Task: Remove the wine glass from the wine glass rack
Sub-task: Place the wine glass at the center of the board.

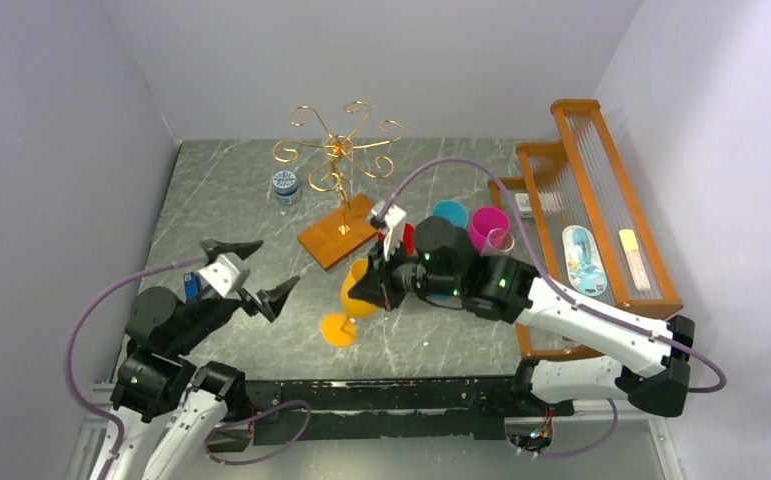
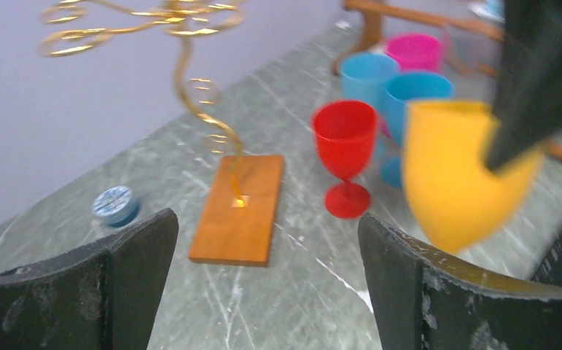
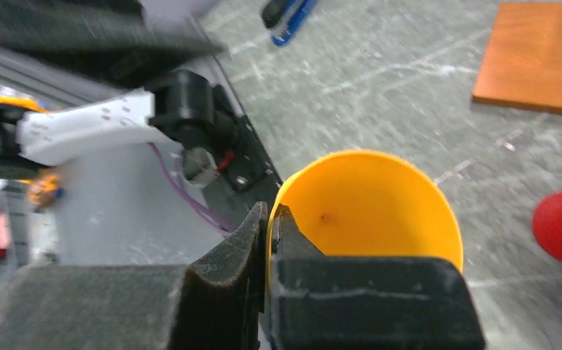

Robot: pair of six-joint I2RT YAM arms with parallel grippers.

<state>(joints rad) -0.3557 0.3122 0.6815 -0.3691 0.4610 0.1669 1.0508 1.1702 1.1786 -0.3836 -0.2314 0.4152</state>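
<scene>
Right tool (image 3: 269, 217) clamped on orange wine glass (image 3: 369, 200) rim, left tool (image 1: 277, 264) spread wide, empty

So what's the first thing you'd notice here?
The bright orange wine glass in the middle of the table, pinched at its rim by the right claw. Behind it stands the curly gold wine glass rack, with no glasses hanging on it. To the glass's left, the left claw gapes wide open, holding nothing.
</scene>
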